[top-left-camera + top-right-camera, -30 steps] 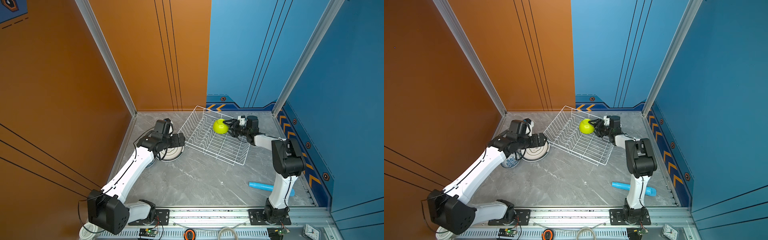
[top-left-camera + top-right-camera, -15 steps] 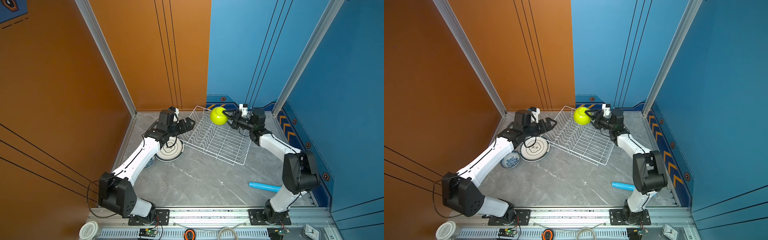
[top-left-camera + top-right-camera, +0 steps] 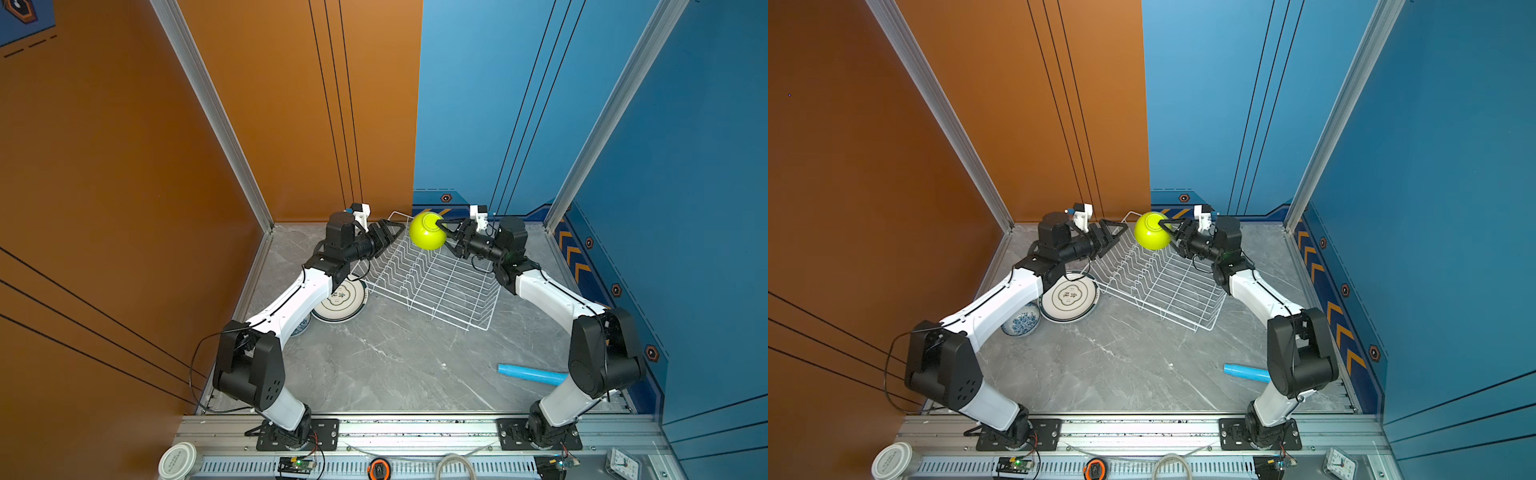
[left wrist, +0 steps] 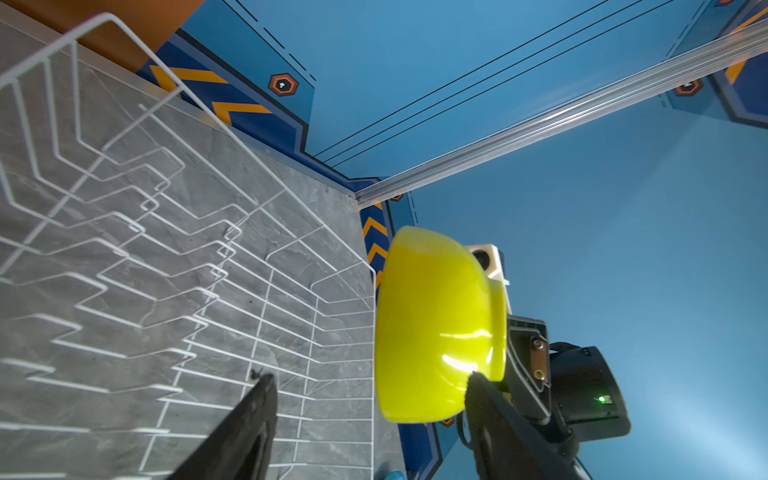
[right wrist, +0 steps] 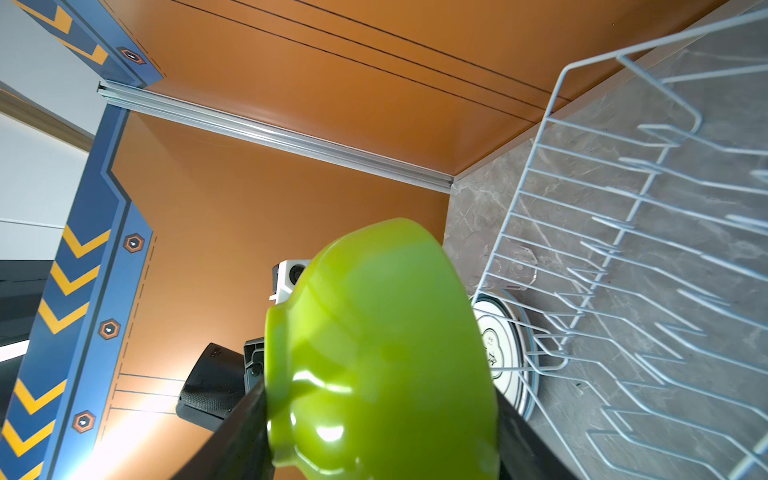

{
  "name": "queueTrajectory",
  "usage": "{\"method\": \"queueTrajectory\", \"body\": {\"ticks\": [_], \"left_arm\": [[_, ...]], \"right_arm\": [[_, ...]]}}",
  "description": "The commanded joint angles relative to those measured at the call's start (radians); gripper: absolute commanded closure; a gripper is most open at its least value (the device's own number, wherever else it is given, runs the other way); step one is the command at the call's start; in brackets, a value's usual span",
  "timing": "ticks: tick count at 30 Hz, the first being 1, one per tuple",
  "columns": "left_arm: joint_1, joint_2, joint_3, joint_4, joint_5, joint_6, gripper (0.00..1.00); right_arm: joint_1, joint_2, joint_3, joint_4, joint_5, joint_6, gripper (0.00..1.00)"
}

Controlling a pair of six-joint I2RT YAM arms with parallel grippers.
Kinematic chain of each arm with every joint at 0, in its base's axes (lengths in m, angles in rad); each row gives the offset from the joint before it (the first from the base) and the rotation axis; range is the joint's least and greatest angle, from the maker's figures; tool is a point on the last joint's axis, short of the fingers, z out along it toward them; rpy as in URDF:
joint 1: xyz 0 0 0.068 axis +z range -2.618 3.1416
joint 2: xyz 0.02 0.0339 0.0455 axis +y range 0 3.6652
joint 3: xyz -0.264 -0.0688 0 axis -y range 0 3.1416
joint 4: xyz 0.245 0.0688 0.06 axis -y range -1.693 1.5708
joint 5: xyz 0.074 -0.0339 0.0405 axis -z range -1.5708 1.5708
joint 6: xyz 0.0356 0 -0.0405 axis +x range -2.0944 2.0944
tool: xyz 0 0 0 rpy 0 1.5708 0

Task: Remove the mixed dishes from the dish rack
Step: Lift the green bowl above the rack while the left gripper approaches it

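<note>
Front of table [image 3: 386, 374]: open stone, only a blue tube [image 3: 532, 374] by R arm's base, well behind both sets of jaws. Further in, plate [image 3: 1069, 296] and small patterned bowl [image 3: 1020, 322] lie flat under L forearm, behind and below L jaws. Rack [image 3: 436, 289] sits beneath both grippers, its far corner just under the tips. R gripper [image 3: 445, 237] clamps the green bowl [image 3: 424, 237] above that corner, one finger at its foot, the other on the mouth side. L gripper [image 3: 392, 233]: jaws apart, holding nothing; bowl straight ahead of tips, v. near, contact can't tell. Back wall [image 3: 457, 166] close beyond.
</note>
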Motion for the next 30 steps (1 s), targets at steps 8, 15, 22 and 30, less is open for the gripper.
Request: {"method": "queueTrajectory", "body": {"ticks": [8, 15, 22, 30], "left_arm": [[-0.018, 0.032, 0.001, 0.239, 0.065, -0.149, 0.42], [-0.021, 0.049, 0.022, 0.321, 0.093, -0.186, 0.51], [-0.023, 0.069, 0.025, 0.413, 0.11, -0.239, 0.6], [-0.029, 0.086, 0.046, 0.492, 0.15, -0.268, 0.79]], "right_arm": [[0.015, 0.053, 0.0, 0.37, -0.034, 0.239, 0.47], [0.027, 0.061, 0.008, 0.374, -0.038, 0.24, 0.48], [0.033, 0.073, 0.014, 0.372, -0.042, 0.244, 0.48], [0.034, 0.116, 0.019, 0.44, -0.048, 0.3, 0.48]]}}
